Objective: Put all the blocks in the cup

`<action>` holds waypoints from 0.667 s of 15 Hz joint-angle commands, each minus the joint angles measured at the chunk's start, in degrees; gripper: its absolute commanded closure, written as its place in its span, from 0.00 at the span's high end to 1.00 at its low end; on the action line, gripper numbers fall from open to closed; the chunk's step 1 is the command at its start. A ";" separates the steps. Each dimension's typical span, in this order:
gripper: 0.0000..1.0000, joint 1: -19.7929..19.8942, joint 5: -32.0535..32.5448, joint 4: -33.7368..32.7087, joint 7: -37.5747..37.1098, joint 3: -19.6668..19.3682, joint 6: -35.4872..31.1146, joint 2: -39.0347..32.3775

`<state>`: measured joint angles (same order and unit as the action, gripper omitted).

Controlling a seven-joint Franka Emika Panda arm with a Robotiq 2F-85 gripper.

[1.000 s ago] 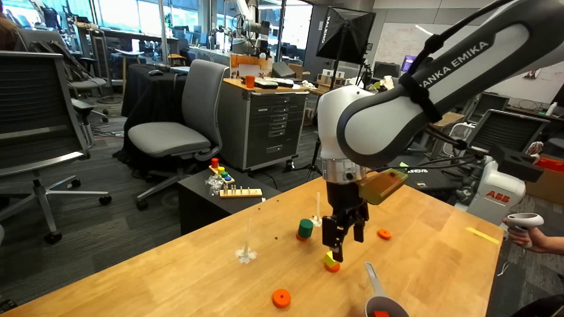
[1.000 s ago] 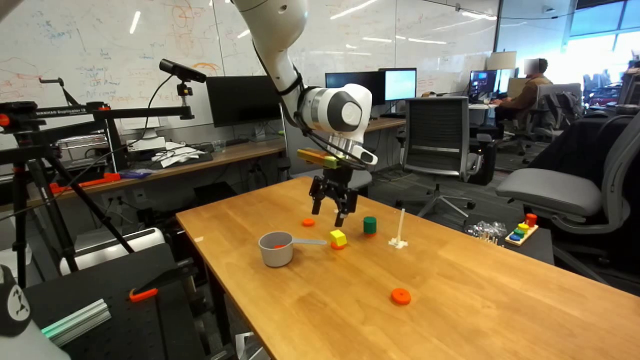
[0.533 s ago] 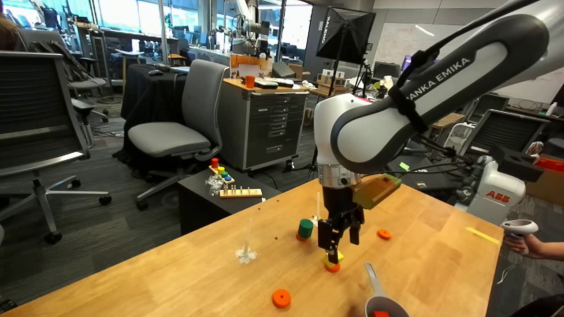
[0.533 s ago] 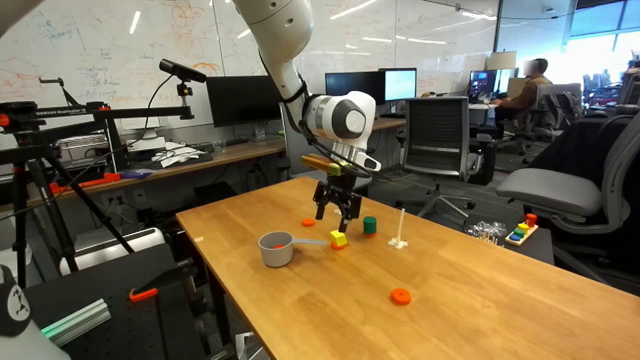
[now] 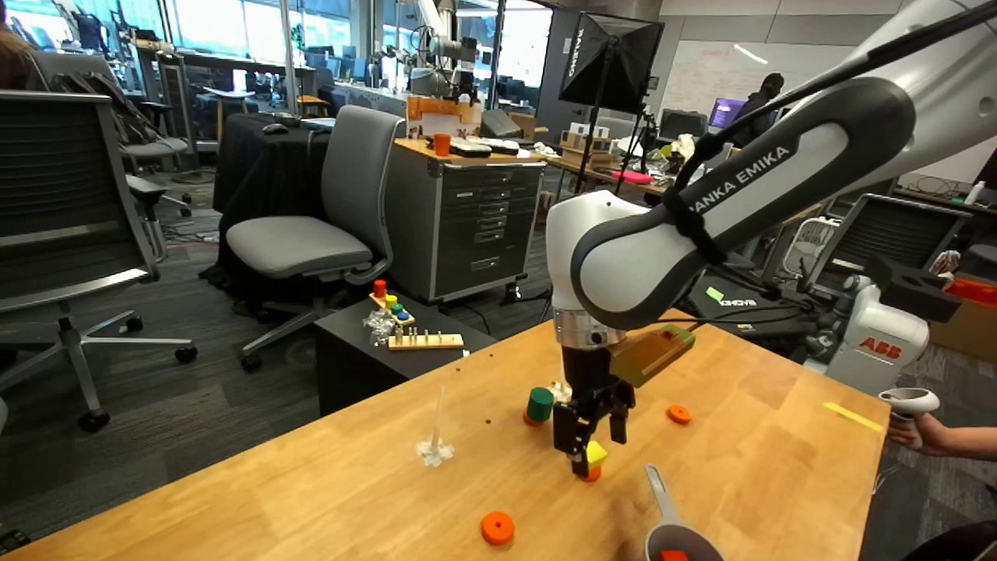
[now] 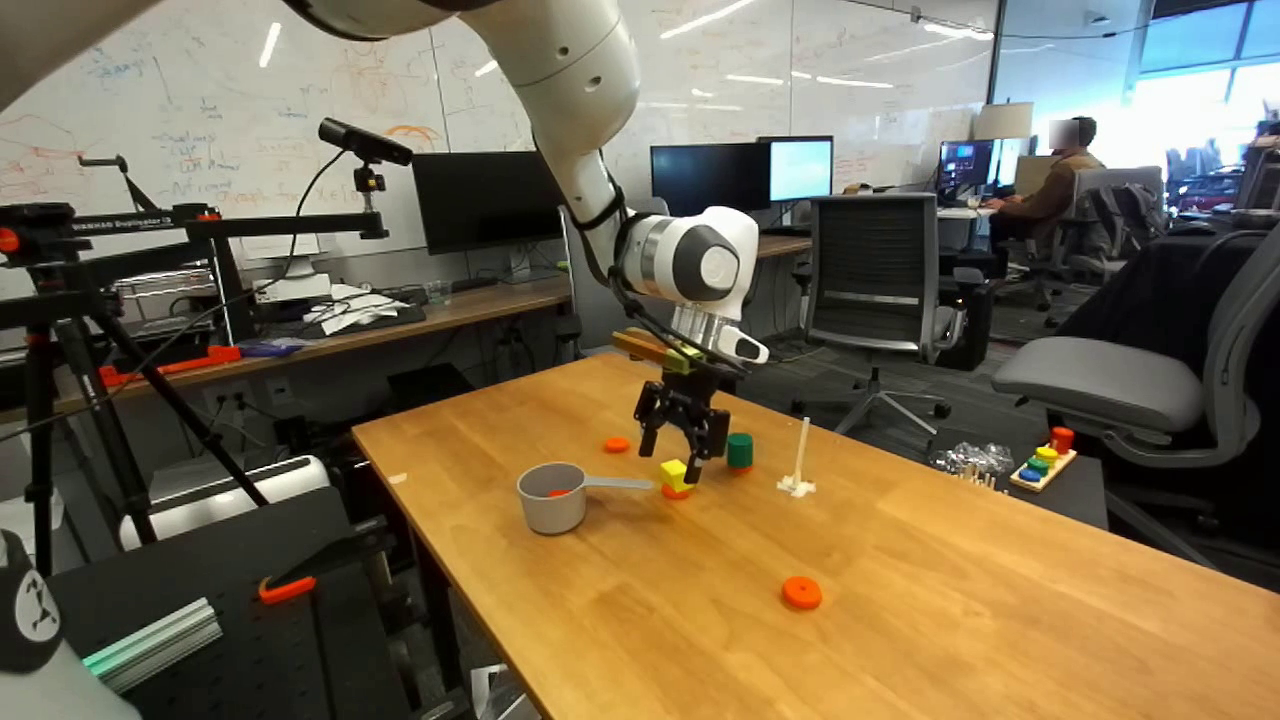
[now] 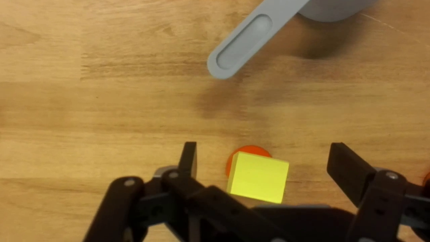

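Observation:
The grey cup (image 5: 685, 536) stands on the table with its handle toward the yellow block; it also shows in an exterior view (image 6: 553, 514) and the wrist view (image 7: 327, 10). A red block (image 5: 673, 555) lies in it. The yellow block (image 6: 675, 474) rests on an orange disc (image 6: 677, 493), off-centre and slightly turned in the wrist view (image 7: 258, 177). A green block (image 5: 540, 404), round-sided, stands on another orange disc. My gripper (image 7: 263, 153) is open above the table, its fingers either side of the yellow block with gaps on both sides.
Loose orange discs lie at the table's front (image 5: 497, 528) and toward the far side (image 5: 679, 414). A thin upright peg (image 6: 801, 452) is taped to the table, and a second taped base (image 5: 559, 391) is behind the gripper. The cup's handle (image 7: 243, 42) is close to the gripper.
My gripper has come down and shifted slightly, staying open, so its fingers now flank the yellow block. The blocks and cup have not moved.

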<state>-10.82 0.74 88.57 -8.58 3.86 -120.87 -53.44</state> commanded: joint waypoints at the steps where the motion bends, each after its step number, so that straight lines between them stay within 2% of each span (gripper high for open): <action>1: 1.00 -0.78 0.05 -4.17 -1.24 -0.66 1.21 -2.16; 3: 0.98 -0.81 0.09 -4.71 -1.21 -0.65 1.16 -2.46; 4: 0.76 -0.82 0.09 -4.95 -1.21 -0.63 1.15 -2.60; 6: 0.70 -0.86 0.08 -5.26 -1.10 -0.54 1.12 -2.74; 10: 0.37 -0.65 -0.20 -5.55 -1.04 -0.44 1.26 -2.72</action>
<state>-10.92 0.75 85.22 -8.80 3.85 -120.85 -55.39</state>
